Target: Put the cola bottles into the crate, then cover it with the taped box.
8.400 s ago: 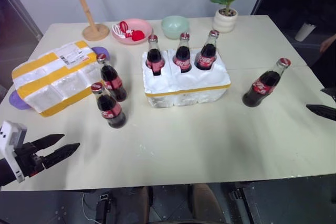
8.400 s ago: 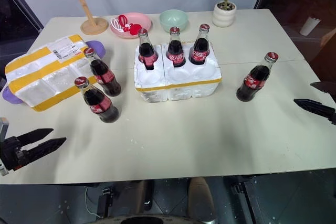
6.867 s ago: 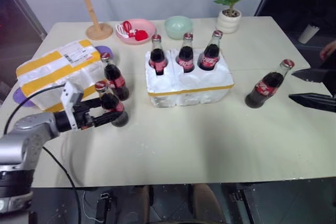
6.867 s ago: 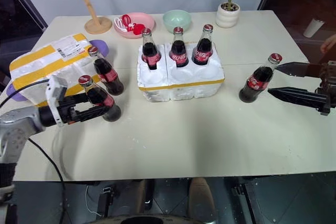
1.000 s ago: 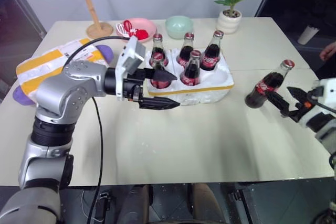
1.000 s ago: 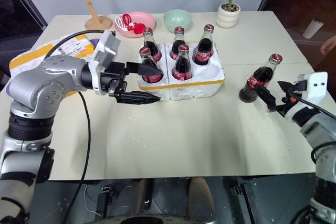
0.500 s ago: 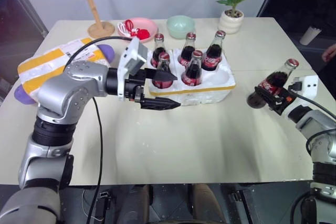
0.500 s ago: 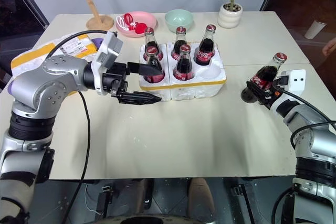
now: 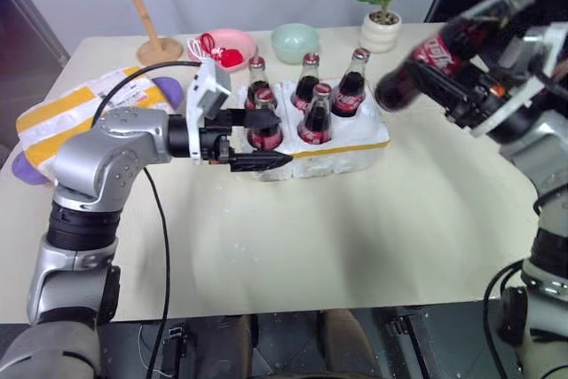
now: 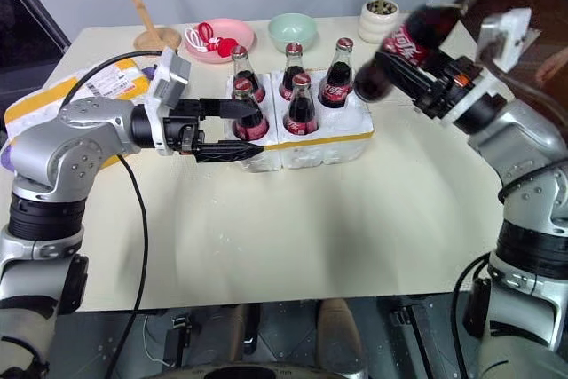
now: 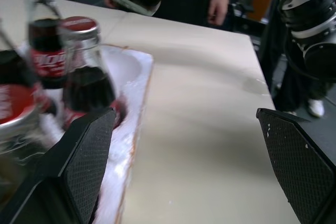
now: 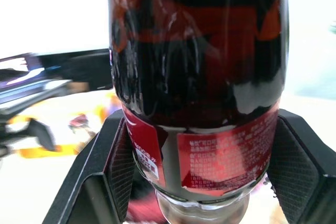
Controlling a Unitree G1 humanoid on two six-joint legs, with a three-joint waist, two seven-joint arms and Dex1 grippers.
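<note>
Your right tool is clenched on the sixth small glass bottle of dark cola with a red label and red cap, gripping its lower body so that the bottle rides tilted in the air, cap up and away, base leaning toward the low white foam crate with the yellow tape band. That slant follows from the sideways grasp on the body; you will probably need to bring the bottle upright before lowering it. Five other red-capped cola bottles already stand in the crate's round wells, three in the far row and two in the near row, so the free well looks to be the near one on the right-hand end, closest to the carried bottle. Your left tool is released, its black fingers spread level in front of the near-left bottle at the crate's front edge; nothing is gripped there. Keep that arm from nudging the foam as the right arm comes across, since the tray is light and may slide on the pale table. The white foam box with wide yellow tape bands and a shipping label lies at the table's left side, well apart from the crate, waiting to serve as the cover.
</note>
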